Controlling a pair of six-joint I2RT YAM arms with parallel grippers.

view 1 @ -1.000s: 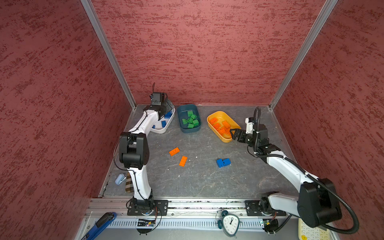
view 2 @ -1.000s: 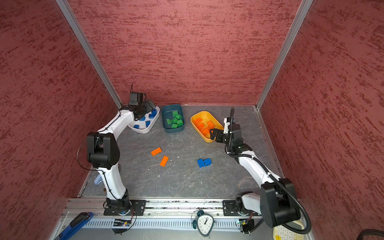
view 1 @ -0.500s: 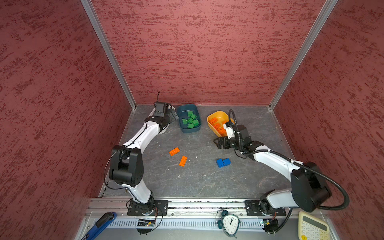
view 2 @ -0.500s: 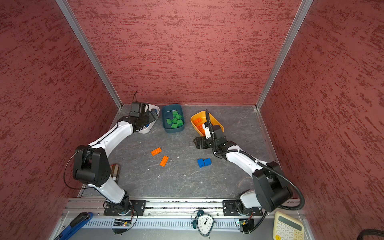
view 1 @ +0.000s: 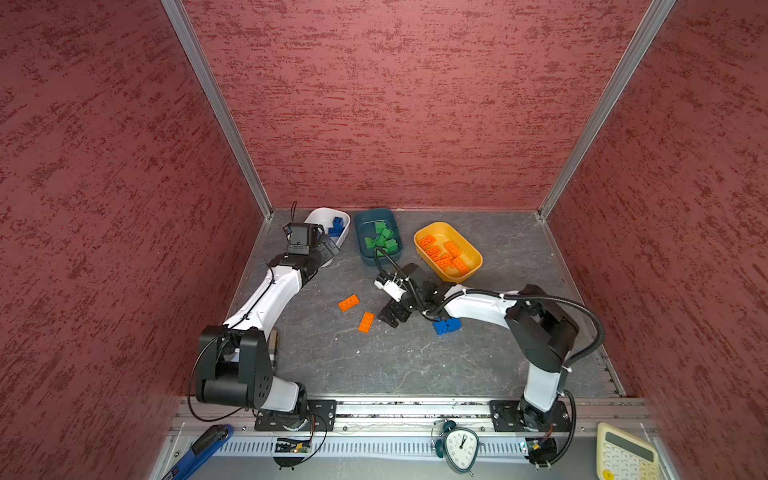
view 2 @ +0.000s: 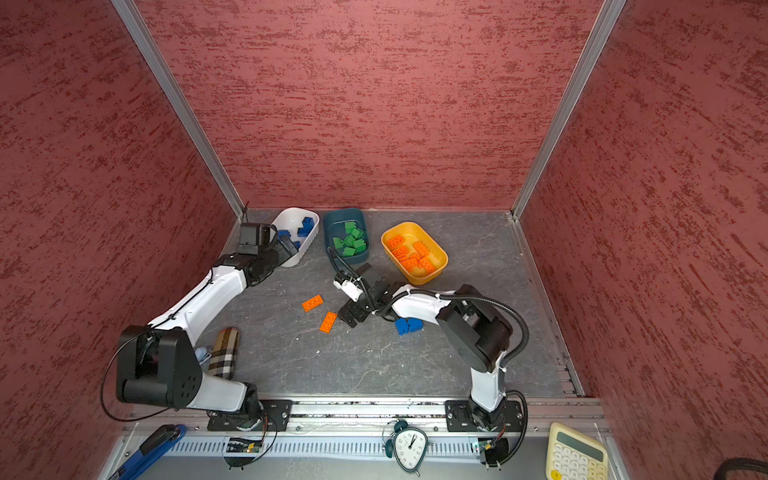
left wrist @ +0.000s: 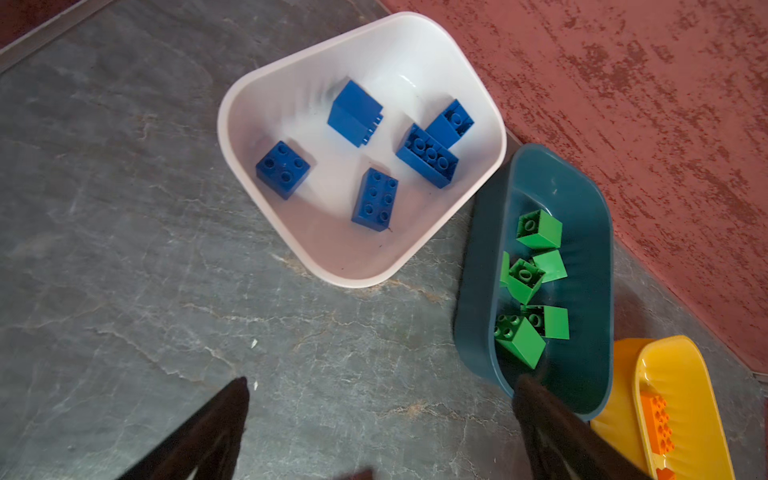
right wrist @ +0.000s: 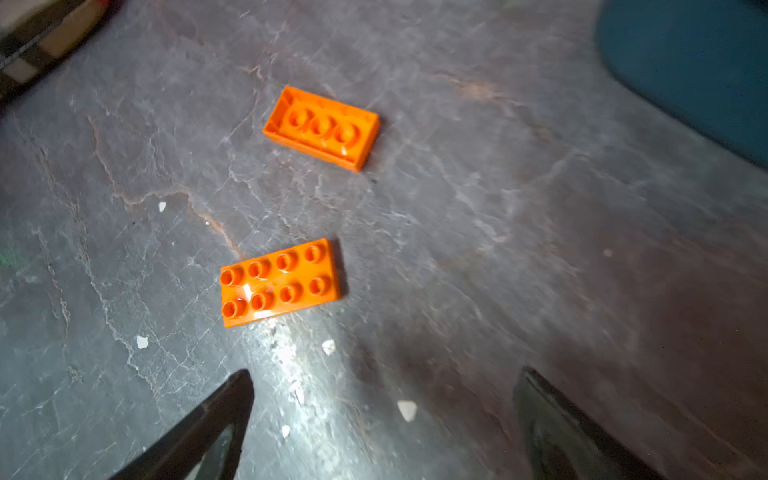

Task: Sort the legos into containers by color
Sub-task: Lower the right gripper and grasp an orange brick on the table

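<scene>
Now that it has swung away from the yellow tub, where it hung a second ago, the right pincer hovers low over the worktop, its jaws wide apart with nothing between them. In its wrist view the studs-up orange brick lies just ahead of it and the upturned orange brick a little further out. Both lie well apart from the yellow tub, off toward the left arm's side of it. The two loose blue bricks rest on the worktop on the robot's side of the yellow tub, partly under the right forearm.

Over the same second the left pincer has drawn back off the white tub, the tub furthest from the yellow one. It too is spread open and empty. Five blue bricks lie in that white tub. Green bricks lie in the teal tub, which stands between the white tub and the yellow tub, and orange bricks lie in the yellow tub itself.

Judging by this, each arm has finished a drop and four bricks remain loose. The right arm looks set to take the nearer orange one next.
</scene>
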